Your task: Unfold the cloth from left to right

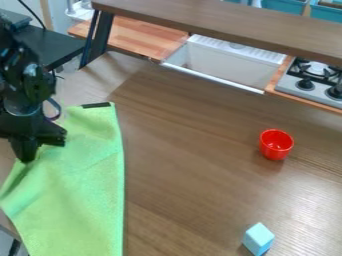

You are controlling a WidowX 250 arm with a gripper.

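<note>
Cloth (81,185) left on table (187,165), cup (276,145) right, block (258,239) before cup.

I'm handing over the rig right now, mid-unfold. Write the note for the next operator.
Claw: down at the left side of the green cloth; grip unconfirmed.
Cloth: on the left part of the table, right edge fairly straight, left side creased.
Off to the right: red cup, blue block.
Done: partly spread, by the look of it.
Left: probably open any remaining fold rightward, then flatten.
</note>
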